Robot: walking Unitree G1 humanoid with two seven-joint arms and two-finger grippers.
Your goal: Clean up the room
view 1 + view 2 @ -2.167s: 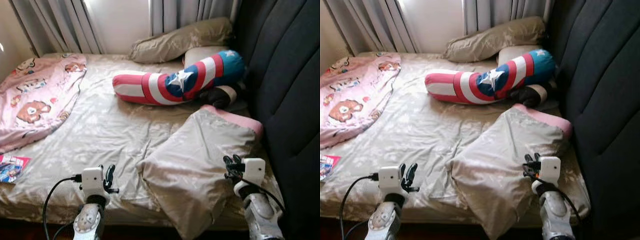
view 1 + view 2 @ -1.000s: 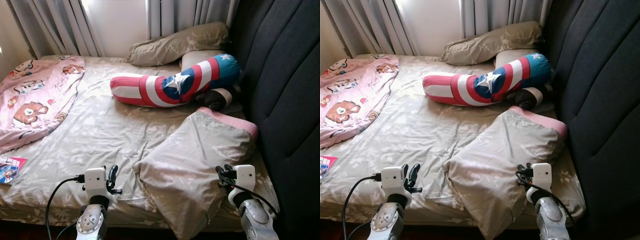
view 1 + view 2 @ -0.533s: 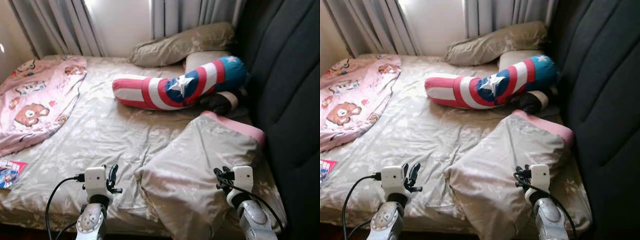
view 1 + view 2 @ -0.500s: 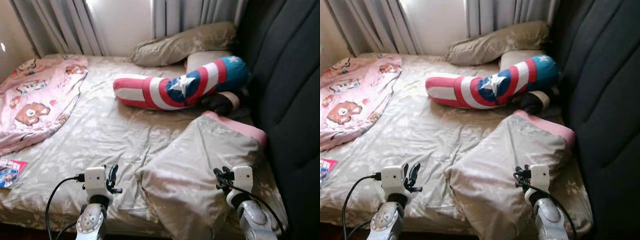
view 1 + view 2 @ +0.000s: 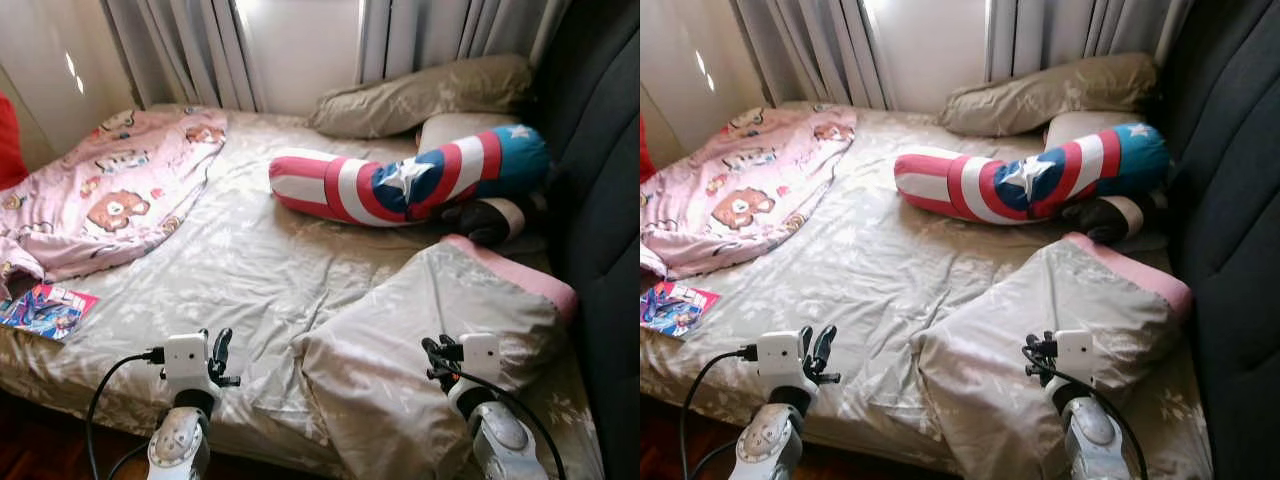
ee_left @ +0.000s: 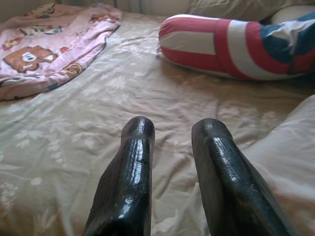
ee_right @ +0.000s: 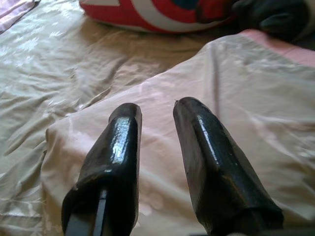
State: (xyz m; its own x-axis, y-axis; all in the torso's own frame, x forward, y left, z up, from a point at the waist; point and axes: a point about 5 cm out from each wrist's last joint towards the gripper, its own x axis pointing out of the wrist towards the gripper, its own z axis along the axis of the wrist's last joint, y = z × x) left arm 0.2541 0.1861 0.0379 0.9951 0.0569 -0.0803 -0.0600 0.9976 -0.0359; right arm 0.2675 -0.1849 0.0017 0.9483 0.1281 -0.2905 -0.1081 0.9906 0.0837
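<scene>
Both the left gripper (image 5: 220,357) and the right gripper (image 5: 437,359) hover slightly parted and empty at the near edge of the beige floral-sheeted bed (image 5: 230,270); the large beige blanket with pink trim (image 5: 440,340) lies under the right one.

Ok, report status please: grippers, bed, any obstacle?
Left gripper open, empty, over sheet. Right gripper open, empty, above beige blanket. Pink blanket, book lie on the bed's left side.

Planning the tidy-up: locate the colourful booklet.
The booklet lies on the bed's near left edge, beside the pink blanket, left of the left gripper.
</scene>
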